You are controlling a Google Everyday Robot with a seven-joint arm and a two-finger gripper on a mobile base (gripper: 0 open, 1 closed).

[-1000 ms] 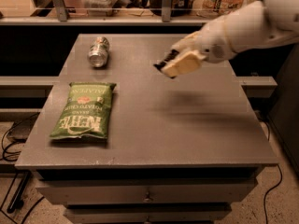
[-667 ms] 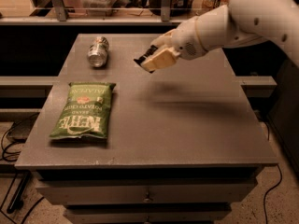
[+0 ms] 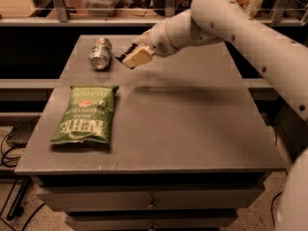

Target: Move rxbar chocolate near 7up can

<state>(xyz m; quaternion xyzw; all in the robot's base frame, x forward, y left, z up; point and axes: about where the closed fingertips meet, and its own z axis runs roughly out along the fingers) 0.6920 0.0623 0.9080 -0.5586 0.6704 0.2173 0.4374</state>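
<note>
The 7up can (image 3: 100,53) lies on its side at the back left of the grey table (image 3: 192,124), its shiny round end facing me. My gripper (image 3: 131,56) hangs above the table just right of the can, a small gap away. It is starting to open around the rxbar chocolate (image 3: 123,54), of which only a thin black edge shows between the cream fingers (image 3: 138,57). The white arm reaches in from the upper right.
A large green chip bag (image 3: 86,113) lies flat at the table's front left. A shelf with clutter runs behind the table. Drawers sit under the table's front edge (image 3: 154,170). Cables lie on the floor at the left.
My gripper has moved left with the bar, from the table's back middle to just beside the can. The can and chip bag have not moved.
</note>
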